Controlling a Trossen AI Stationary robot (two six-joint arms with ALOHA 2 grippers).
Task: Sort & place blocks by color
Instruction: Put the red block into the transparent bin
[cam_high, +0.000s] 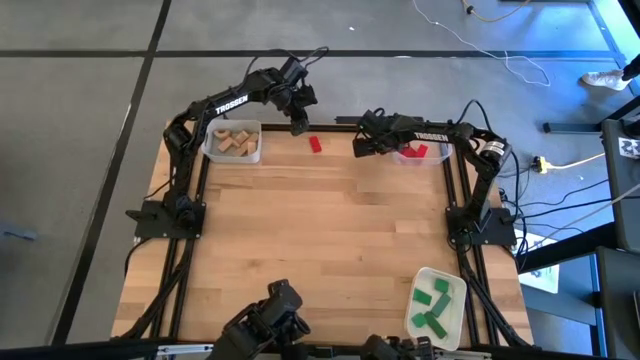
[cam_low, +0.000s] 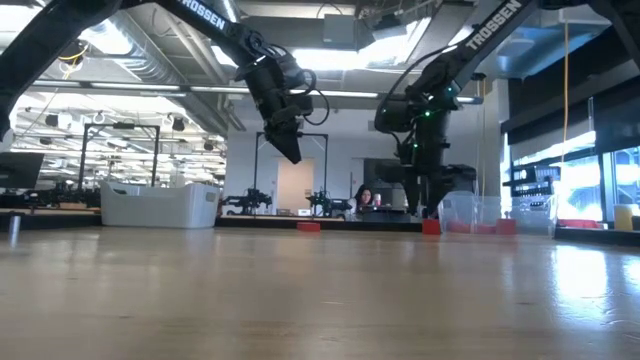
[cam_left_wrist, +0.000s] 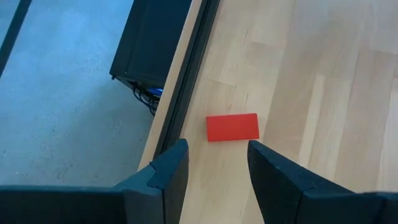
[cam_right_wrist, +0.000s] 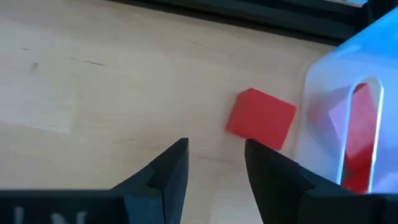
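Note:
A red block (cam_left_wrist: 232, 127) lies flat on the table close to the far edge, also seen from above (cam_high: 315, 144). My left gripper (cam_left_wrist: 217, 149) hangs open above and just short of it, touching nothing. A second red block (cam_right_wrist: 261, 119) rests on the table beside a clear bin (cam_right_wrist: 348, 124) that holds more red blocks. My right gripper (cam_right_wrist: 214, 146) stands open just over the table next to this block, pointing steeply down. In the low view both red blocks (cam_low: 308, 226) (cam_low: 431, 227) sit on the table, the second one under my right gripper (cam_low: 428, 205).
A white bin (cam_high: 235, 142) with tan blocks stands at the far left, left of my left gripper (cam_high: 298, 127). The red-block bin (cam_high: 420, 152) is at the far right. A white tray (cam_high: 437, 305) with green blocks sits at the near right. The table's black far rail (cam_left_wrist: 186, 93) runs beside the first block.

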